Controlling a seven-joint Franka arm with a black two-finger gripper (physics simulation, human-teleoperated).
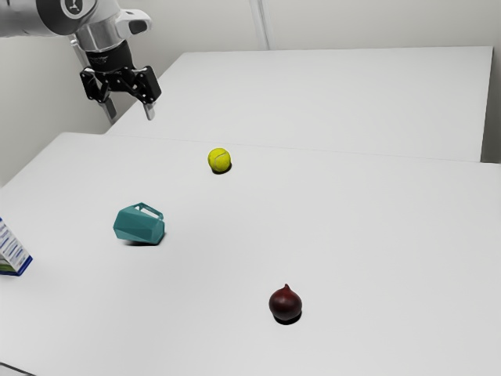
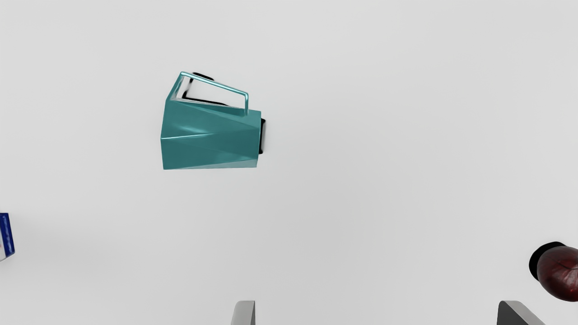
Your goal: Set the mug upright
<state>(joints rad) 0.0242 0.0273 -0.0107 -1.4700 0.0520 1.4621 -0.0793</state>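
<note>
The gripper (image 1: 131, 112) hangs high above the table at the exterior view's upper left, well apart from the mug. Its two fingertips stand wide apart in the wrist view, the gripper (image 2: 376, 311) open with nothing between them. A teal faceted mug (image 1: 139, 225) lies on its side on the table, toward the exterior view's left. From above, the mug (image 2: 210, 140) shows its side wall, with the angular handle sticking out along the table. The inside of the mug is hidden.
On the white table (image 1: 376, 235) are a yellow tennis ball (image 1: 219, 160) behind the mug and a dark red onion (image 1: 285, 302) toward the exterior view's front. A blue and white box (image 1: 12, 252) stands at the exterior view's left edge. The onion (image 2: 560, 273) is near one fingertip in the wrist view.
</note>
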